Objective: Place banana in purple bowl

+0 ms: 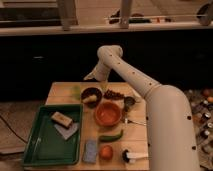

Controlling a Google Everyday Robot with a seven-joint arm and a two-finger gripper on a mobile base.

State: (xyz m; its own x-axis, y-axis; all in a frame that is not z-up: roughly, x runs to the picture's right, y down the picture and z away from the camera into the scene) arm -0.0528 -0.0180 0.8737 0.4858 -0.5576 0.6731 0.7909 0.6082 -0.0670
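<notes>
The purple bowl (92, 94) is a small, almost black bowl at the back middle of the wooden table. A small pale yellow piece, the banana (89, 99), lies in the bowl's front left part. My gripper (94, 77) hangs high above the table, at the end of the white arm, which reaches in from the right and bends over the table's far edge. The gripper is not touching the banana.
A bright orange bowl (108, 113) stands just in front of the purple one. A long green pepper (111, 136) and a round orange fruit (105, 151) lie nearer. A green tray (37, 145) with a sponge (61, 118) fills the left. Dark items (116, 94) lie right of the purple bowl.
</notes>
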